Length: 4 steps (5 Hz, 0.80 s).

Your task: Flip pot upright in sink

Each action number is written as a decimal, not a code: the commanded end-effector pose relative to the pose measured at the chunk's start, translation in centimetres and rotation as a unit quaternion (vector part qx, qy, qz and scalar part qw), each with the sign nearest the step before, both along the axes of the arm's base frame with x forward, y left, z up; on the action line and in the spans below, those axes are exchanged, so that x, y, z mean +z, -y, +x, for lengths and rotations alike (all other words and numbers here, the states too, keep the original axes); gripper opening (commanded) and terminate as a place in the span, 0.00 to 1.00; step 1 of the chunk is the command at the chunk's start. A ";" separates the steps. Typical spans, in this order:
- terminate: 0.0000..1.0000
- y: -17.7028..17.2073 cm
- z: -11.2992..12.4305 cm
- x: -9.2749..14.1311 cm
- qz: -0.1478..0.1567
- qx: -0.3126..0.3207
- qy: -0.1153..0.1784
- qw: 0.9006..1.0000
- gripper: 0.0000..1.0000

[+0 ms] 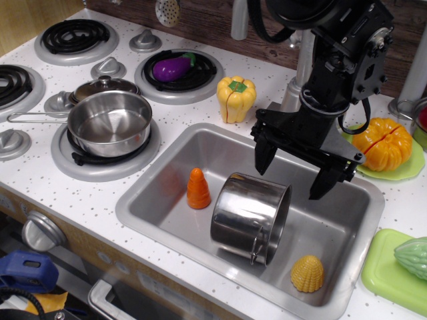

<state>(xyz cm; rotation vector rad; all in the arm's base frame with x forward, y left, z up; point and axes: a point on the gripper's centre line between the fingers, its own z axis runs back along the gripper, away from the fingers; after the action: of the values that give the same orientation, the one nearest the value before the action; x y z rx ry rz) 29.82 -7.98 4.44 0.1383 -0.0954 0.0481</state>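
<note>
We observe the pot (pixel 248 215) lying on its side on the floor of the sink (pixel 160 175), roughly at basin centre; its open mouth faces 3 o'clock, and one thin wire loop handle hangs at the rim toward 6 o'clock. The gripper (pixel 295 173) hangs above the basin at 1 o'clock from the pot; its two black fingers are spread wide, point downward and hold nothing; we see a clear gap between the fingertips and the pot.

Inside the sink we also note an orange carrot (pixel 198 189) standing upright just beside the pot at 9 o'clock, and a yellow corn piece (pixel 307 273) near the pot at 4 o'clock.

On the counter, at 10 o'clock from the sink, a saucepan (pixel 110 123) with a long straight handle sits on a burner (pixel 100 163); a lidded pan (pixel 103 87) stands just behind it. At 11 o'clock from the sink, an eggplant (pixel 172 67) rests on a second burner; a yellow pepper (pixel 236 98) stands at 12 o'clock of the basin. At 2 o'clock, an orange pumpkin (pixel 382 143) lies on a green plate (pixel 407 167); at 4 o'clock, a green vegetable (pixel 413 257) lies on a green board (pixel 380 270).
</note>
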 end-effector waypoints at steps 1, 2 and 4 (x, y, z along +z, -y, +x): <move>0.00 0.0 0.0 0.0 0.000 0.000 0.000 1.000 1.00; 0.00 0.2 -0.1 -0.4 0.050 -0.021 0.000 0.999 1.00; 0.00 0.6 0.0 -2.2 0.169 -0.031 0.017 0.985 1.00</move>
<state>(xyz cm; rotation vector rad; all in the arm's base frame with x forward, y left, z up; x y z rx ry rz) 28.99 -8.13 0.59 0.5295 -0.1036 -0.0513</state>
